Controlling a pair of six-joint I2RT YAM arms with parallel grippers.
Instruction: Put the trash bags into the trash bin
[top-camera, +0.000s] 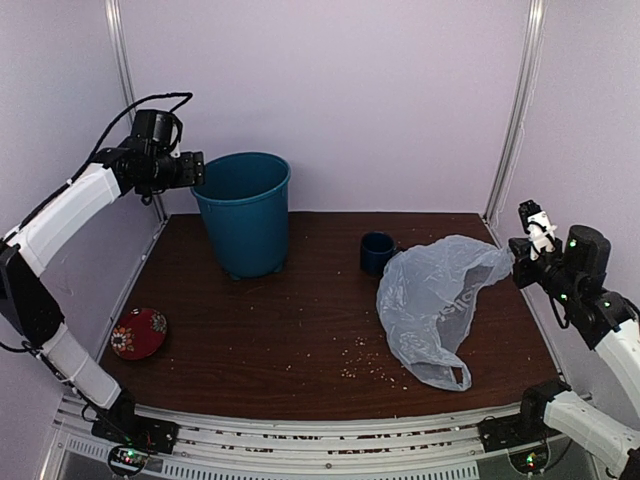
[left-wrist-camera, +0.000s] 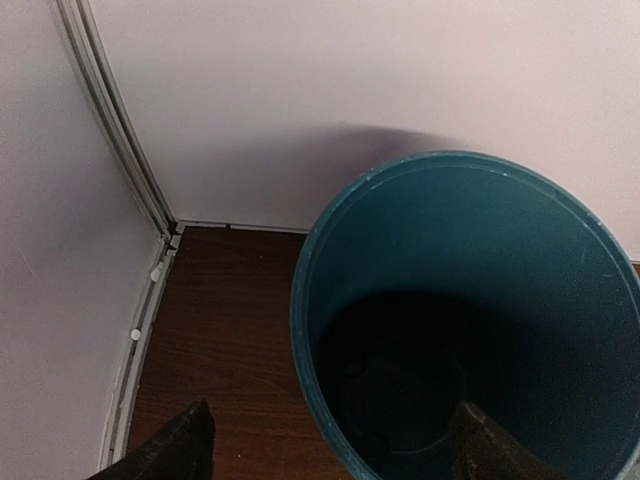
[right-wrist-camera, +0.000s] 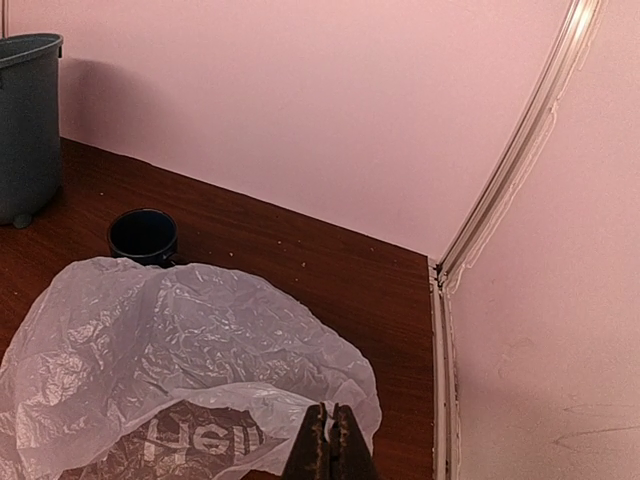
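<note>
Pale blue-grey plastic, the trash bag (top-camera: 435, 300), is seen from above at the right of the tabletop (top-camera: 300, 330). One corner is drawn up to the right jaws, and its length trails from there toward the near edge. The trash bin (top-camera: 243, 215) stands well apart at the far left, with the left jaws held at its rim.

From the left wrist, those jaws are shown apart — one finger (left-wrist-camera: 190, 445) outside the bin wall, one over its mouth.

From the right wrist, the jaws are shown pressed together on the bag's edge — a leftward carry is judged necessary.
</note>
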